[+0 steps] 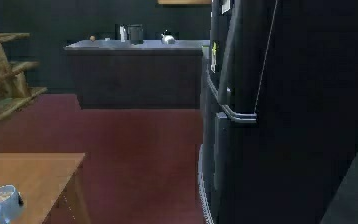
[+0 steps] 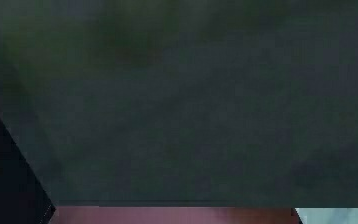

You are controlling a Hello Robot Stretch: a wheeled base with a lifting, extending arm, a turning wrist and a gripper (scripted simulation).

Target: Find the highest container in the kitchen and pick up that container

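In the forward view, a tall dark fridge [image 1: 287, 110] takes up the right half, its door edge and grey handle facing the middle of the picture. Beyond it, across a dark red floor [image 1: 137, 140], a long dark counter [image 1: 137, 75] runs along the back wall and meets the fridge's side.

A few small things stand on the counter's pale top. An upright grey container [image 1: 135, 33] is the tallest of them. A smaller pale item [image 1: 122, 33] sits just beside it on the left. A low rounded pale item [image 1: 168, 38] stands apart to the right. What each one is cannot be made out, nor can it be told which container in the kitchen stands highest. A strip of orange-brown wood [image 1: 182, 2] cuts the top edge above the counter.

Slanted wooden shelving [image 1: 9, 75] stands at the left edge. At the bottom left is the corner of a light wooden table [image 1: 42, 175], with a glassy blue-white vessel [image 1: 2, 203] on it near the picture's edge.

In the arm side view, a flat dark grey-green surface [image 2: 187, 100] stands close by. A black wedge [image 2: 7, 175] rises at the lower left. A thin band of the red floor [image 2: 167, 217] runs along the bottom, and a pale shape [image 2: 332, 215] sits in the bottom right corner, too little of it in frame to name.

The state of the gripper cannot be told.
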